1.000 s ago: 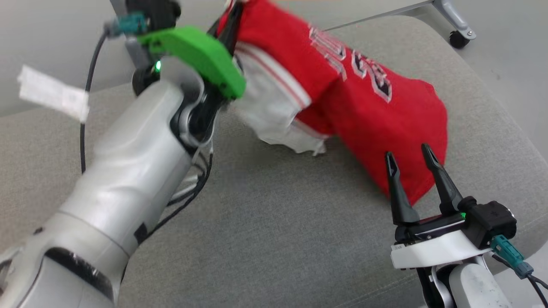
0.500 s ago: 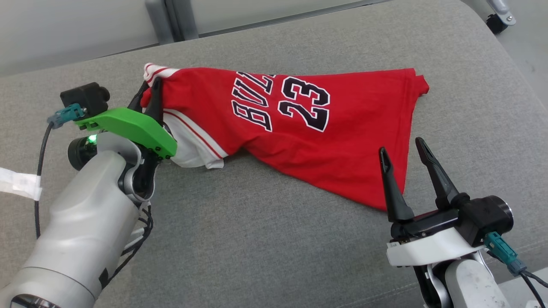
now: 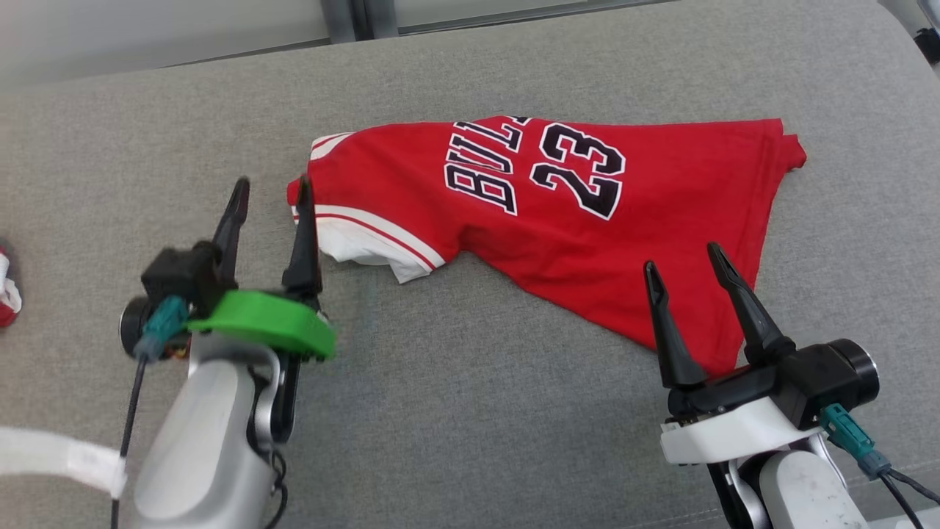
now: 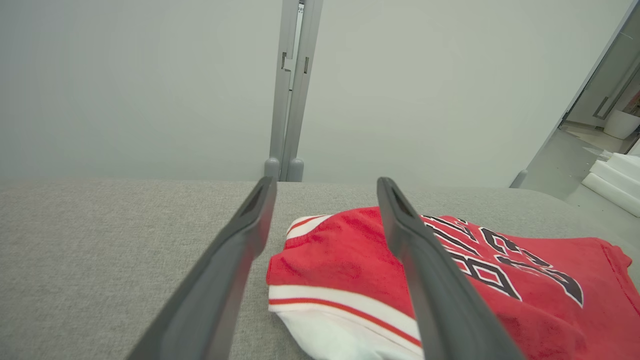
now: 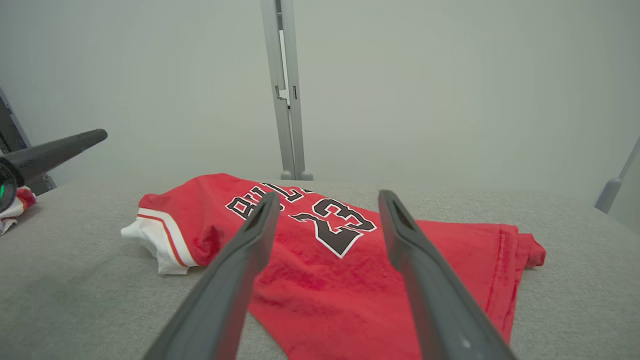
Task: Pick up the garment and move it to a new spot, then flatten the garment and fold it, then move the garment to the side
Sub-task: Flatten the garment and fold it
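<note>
Red garment point(image 3: 558, 220), jersey with "23" print facing up, lies on the grey padded surface point(image 3: 470, 426), centre to far right. It is not flat: the left end is bunched, white-trimmed part tucked under, and the right hem fans wider.

Left gripper point(image 3: 272, 181) sits just left of the bunched end, jaws spread and holding nothing. Its right finger is at the cloth edge; cannot tell if it touches. Right gripper point(image 3: 681, 257) hovers over the near right hem corner, jaws spread, empty.

A small red-white item point(image 3: 7, 294) is at the far left edge, well apart.

Handling, as a judgement: light, soft, limp cloth that will sag and crease with no stiffness. Best holds are the trimmed shoulder edge on the left and a hem corner on the right, pinching both layers and pulling apart to flatten.
</note>
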